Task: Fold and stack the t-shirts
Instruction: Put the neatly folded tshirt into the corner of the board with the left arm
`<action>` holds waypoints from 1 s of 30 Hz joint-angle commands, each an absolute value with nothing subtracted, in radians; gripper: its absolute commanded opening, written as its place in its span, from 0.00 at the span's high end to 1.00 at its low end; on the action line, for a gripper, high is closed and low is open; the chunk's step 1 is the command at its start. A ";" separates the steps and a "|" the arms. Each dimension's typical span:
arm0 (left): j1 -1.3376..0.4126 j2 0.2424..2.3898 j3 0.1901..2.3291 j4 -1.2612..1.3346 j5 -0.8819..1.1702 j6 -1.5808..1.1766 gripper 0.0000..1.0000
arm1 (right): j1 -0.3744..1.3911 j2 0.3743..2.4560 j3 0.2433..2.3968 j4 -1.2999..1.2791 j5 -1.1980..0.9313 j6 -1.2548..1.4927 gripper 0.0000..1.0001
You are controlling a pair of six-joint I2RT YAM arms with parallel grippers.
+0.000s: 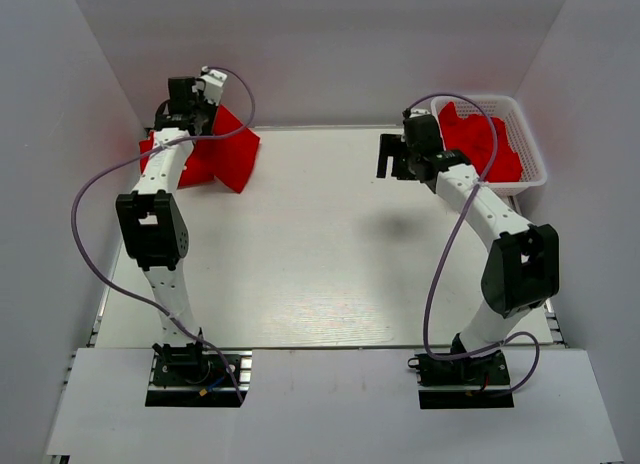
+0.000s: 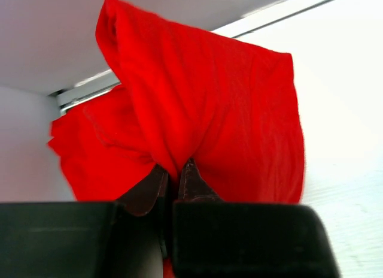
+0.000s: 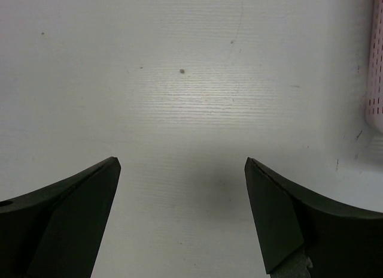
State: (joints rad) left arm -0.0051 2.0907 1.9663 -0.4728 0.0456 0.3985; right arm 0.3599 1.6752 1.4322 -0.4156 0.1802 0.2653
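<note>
Shirt hangs clenched in our left claw at the far-left corner of the counter; our right claw gapes empty

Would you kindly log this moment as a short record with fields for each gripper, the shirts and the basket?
left gripper: shut on a red t-shirt, at the table's far-left corner
right gripper: open, empty, over bare table beside the basket
basket contents: crumpled red t-shirts
</note>
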 commanded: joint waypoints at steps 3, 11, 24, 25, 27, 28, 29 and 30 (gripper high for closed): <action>0.055 2.054 2.042 -0.462 0.080 0.430 1.00 | 0.359 1.732 1.538 -0.434 0.156 0.244 0.10; 0.123 2.083 2.042 -0.397 0.067 0.408 1.00 | 0.357 1.799 1.617 -0.457 0.130 0.245 0.10; 0.242 2.158 1.990 -0.207 -0.089 0.232 1.00 | 0.361 1.901 1.723 -0.498 0.060 0.261 0.10; 0.251 2.170 1.979 -0.169 -0.089 0.232 1.00 | 0.360 1.916 1.742 -0.502 0.045 0.256 0.10; 0.252 2.183 1.968 -0.138 -0.123 0.204 1.00 | 0.364 1.927 1.752 -0.511 0.032 0.261 0.10; 0.262 2.201 1.968 -0.138 -0.104 0.204 1.00 | 0.364 1.933 1.767 -0.512 0.029 0.261 0.10; 0.262 2.201 1.968 -0.138 -0.094 0.184 1.00 | 0.362 1.946 1.785 -0.529 0.029 0.262 0.10; 0.262 2.210 1.968 -0.129 -0.075 0.184 1.00 | 0.362 1.953 1.798 -0.535 0.028 0.262 0.10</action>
State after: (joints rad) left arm 0.2546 2.2200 1.9701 -0.2176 -0.0628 0.2306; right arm 0.3603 1.9400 1.7306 -0.5076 0.0517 0.2573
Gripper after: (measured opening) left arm 0.137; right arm 0.905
